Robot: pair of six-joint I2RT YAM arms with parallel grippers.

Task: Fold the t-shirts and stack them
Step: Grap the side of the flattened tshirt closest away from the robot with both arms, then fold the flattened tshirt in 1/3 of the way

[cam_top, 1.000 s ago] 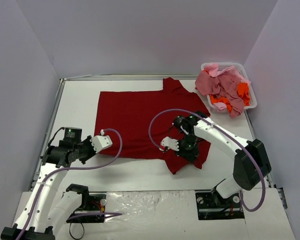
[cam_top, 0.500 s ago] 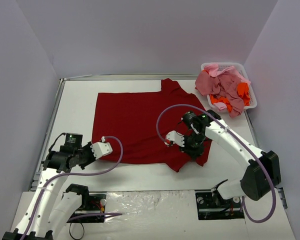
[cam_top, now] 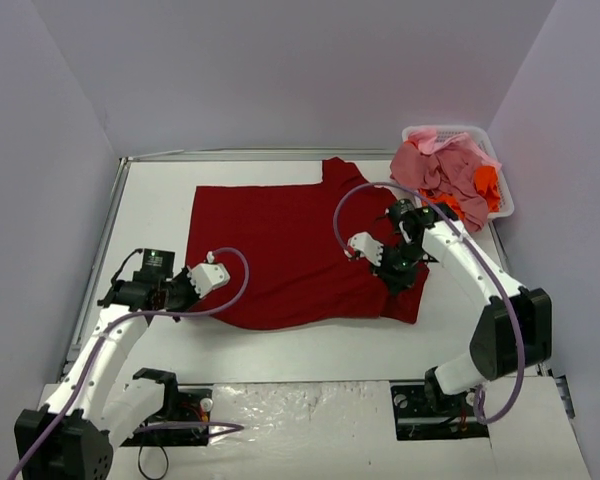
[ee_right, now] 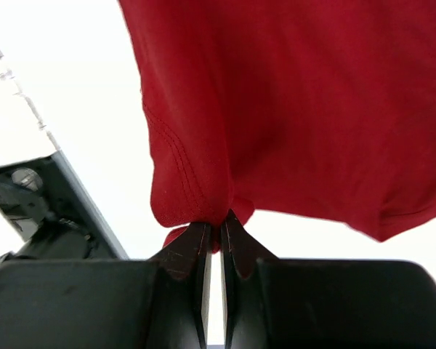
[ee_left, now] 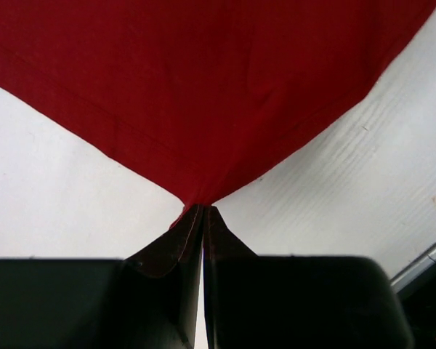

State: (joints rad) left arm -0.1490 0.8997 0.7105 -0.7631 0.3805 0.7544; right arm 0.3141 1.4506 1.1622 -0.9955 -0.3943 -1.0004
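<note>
dark red t-shirt (cam_top: 280, 250) spread flat, pink shirts (cam_top: 430, 168) heaped

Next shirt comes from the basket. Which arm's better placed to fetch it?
Right. The right gripper is close to the white basket at far right; the left gripper is at the near left. Both are shut on the dark red shirt, so release first.

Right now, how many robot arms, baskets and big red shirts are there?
Robot arms: 2 (left arm, right arm)
White basket: 1
Dark red t-shirt: 1
Total: 4
</note>
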